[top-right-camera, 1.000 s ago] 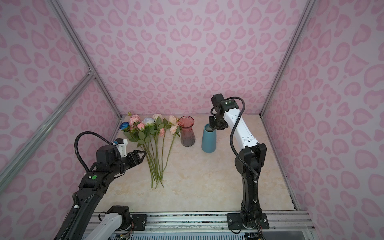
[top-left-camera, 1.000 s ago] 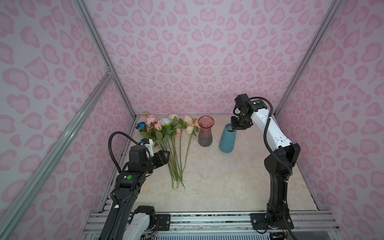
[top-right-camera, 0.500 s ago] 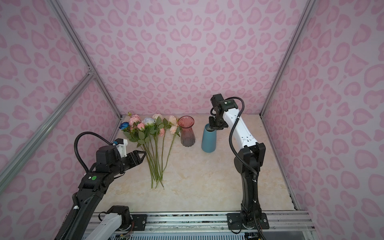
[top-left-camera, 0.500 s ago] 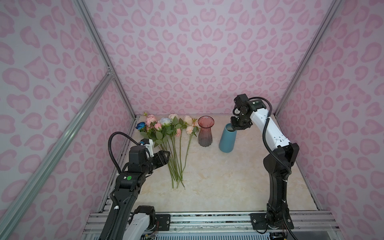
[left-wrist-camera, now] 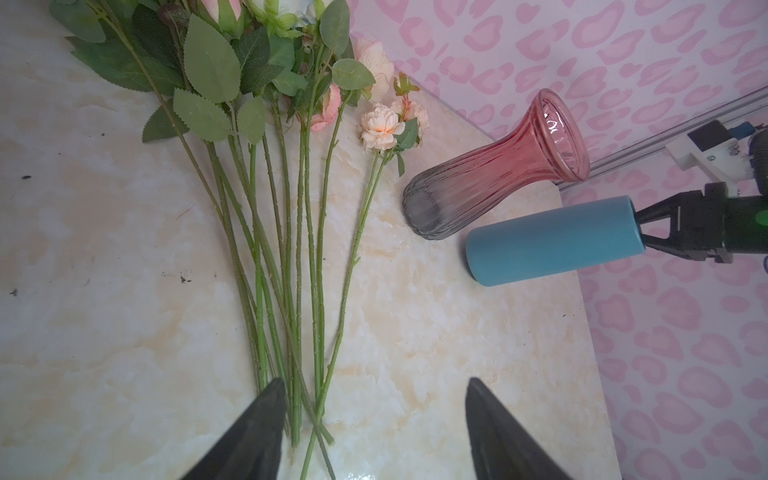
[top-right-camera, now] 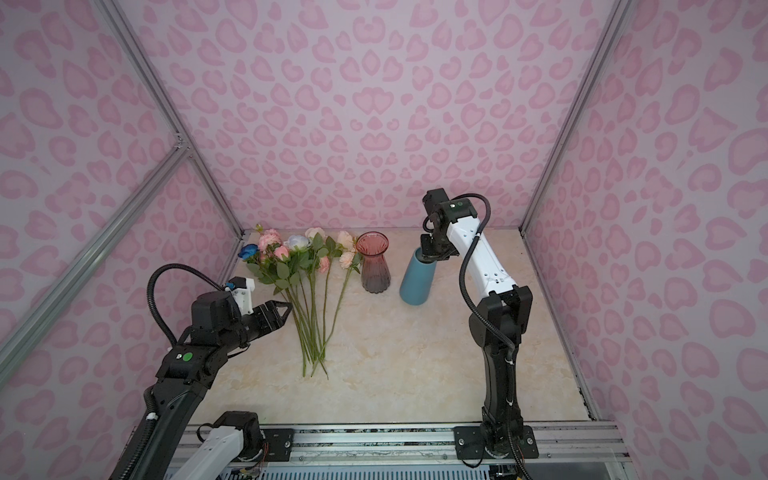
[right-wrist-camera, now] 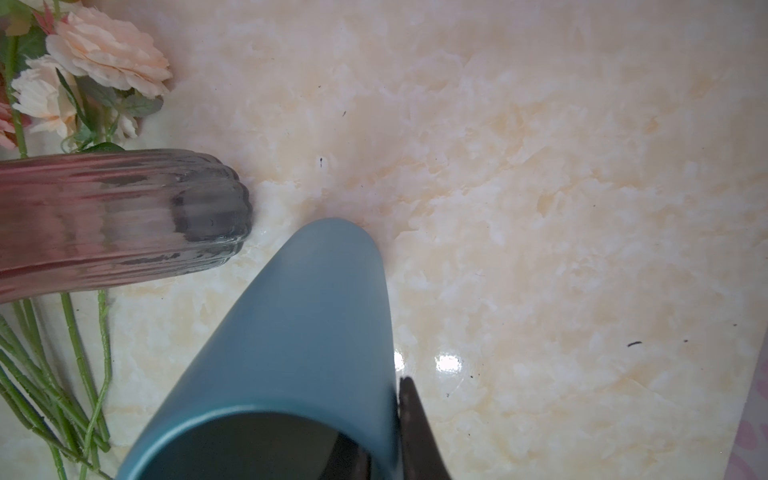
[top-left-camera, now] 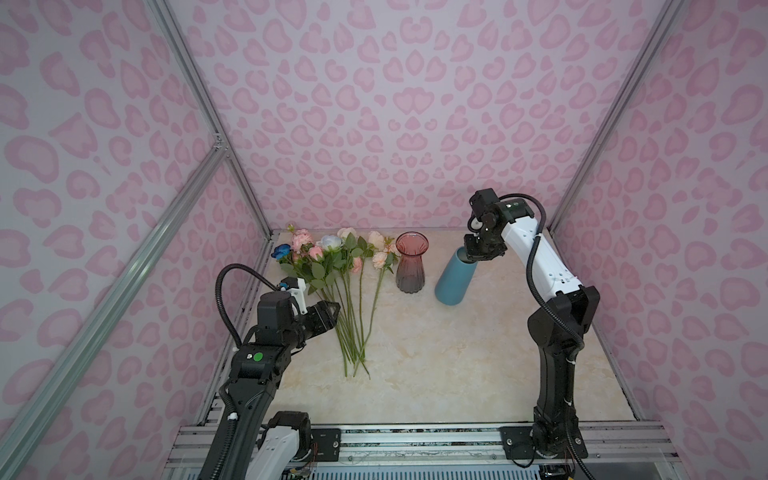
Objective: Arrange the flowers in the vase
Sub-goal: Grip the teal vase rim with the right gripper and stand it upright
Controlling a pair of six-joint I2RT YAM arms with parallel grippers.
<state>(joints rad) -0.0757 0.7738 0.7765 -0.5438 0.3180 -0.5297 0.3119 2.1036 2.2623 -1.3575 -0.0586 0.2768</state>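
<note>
1. The flowers (top-left-camera: 345,291) are laid flat on the bench (top-left-camera: 457,353) in a loose bundle. Their blooms are turned to the back wall and their cut ends to the robot's side, so the long axis runs front to back.
2. The left end effector (top-left-camera: 334,316) is held spread and empty, just beside the stems on their left, about halfway along them. In the left wrist view the stem ends are seen close to one finger (left-wrist-camera: 266,419) (contact cannot be told).
3. The right end effector (top-left-camera: 473,255) is pressed together on the rim of the blue vase (top-left-camera: 455,278), with one finger inside the mouth and one outside. The vase is tilted.
4. A red glass vase (top-left-camera: 410,266) is stood upright between the flowers and the blue vase.
5. The left arm is judged much the nearer to the stems. A grasp across their axis would be called for.
</note>
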